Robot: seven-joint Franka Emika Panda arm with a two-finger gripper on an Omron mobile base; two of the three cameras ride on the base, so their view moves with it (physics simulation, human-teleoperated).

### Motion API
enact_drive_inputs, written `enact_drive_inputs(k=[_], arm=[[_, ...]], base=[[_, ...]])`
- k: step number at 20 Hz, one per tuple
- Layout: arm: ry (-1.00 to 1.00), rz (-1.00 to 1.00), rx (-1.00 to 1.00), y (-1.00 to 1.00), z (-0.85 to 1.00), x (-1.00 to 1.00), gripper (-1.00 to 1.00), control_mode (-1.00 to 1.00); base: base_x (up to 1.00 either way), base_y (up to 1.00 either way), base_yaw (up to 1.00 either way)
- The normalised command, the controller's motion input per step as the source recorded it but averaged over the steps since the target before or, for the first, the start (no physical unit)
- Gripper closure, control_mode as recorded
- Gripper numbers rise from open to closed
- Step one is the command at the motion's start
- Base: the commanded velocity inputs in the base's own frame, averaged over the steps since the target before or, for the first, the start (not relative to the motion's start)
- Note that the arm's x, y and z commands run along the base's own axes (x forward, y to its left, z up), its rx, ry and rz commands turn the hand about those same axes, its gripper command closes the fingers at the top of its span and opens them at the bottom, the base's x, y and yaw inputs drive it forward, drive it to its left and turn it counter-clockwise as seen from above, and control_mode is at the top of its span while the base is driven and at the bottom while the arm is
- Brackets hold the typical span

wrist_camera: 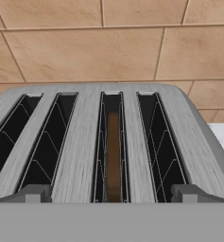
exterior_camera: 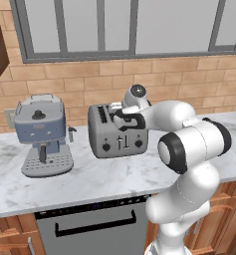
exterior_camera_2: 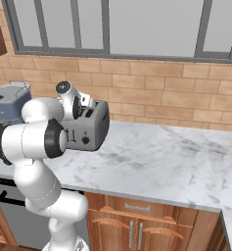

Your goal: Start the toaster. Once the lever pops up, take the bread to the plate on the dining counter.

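Observation:
The grey four-slot toaster (exterior_camera: pixel 117 133) stands on the marble worktop against the brick wall; its two knobs and two small levers face the room. My gripper (exterior_camera: pixel 113 110) hovers just over its top, open, nothing between the fingers. In the hand view the toaster (wrist_camera: pixel 80 151) has its slots running away from me, and the brown bread (wrist_camera: pixel 113 156) stands deep in the third slot from the left. The gripper (wrist_camera: pixel 111 194) straddles that slot, one fingertip on each side. From the right, the toaster (exterior_camera_2: pixel 90 125) sits behind my forearm with the gripper (exterior_camera_2: pixel 86 103) above it. The plate and the dining counter are out of view.
A blue-grey espresso machine (exterior_camera: pixel 42 134) stands left of the toaster. The worktop (exterior_camera_2: pixel 161 157) stretches bare to the right. Below the front edge are a dishwasher front (exterior_camera: pixel 89 224) and wooden cabinets (exterior_camera_2: pixel 132 225). The brick wall (wrist_camera: pixel 85 52) is close behind the toaster.

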Motion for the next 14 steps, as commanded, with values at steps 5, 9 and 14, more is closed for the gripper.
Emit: enact_drive_inputs(k=[5, 9, 14], arm=[[0.0, 0.0, 0.0, 0.0, 0.0, 0.0, -1.0, -1.0], [0.0, 0.0, 0.0, 0.0, 0.0, 0.0, -1.0, -1.0], [0.0, 0.0, 0.0, 0.0, 0.0, 0.0, -1.0, -1.0]], base=[[0.0, 0.0, 0.0], [0.0, 0.0, 0.0], [0.0, 0.0, 0.0]])
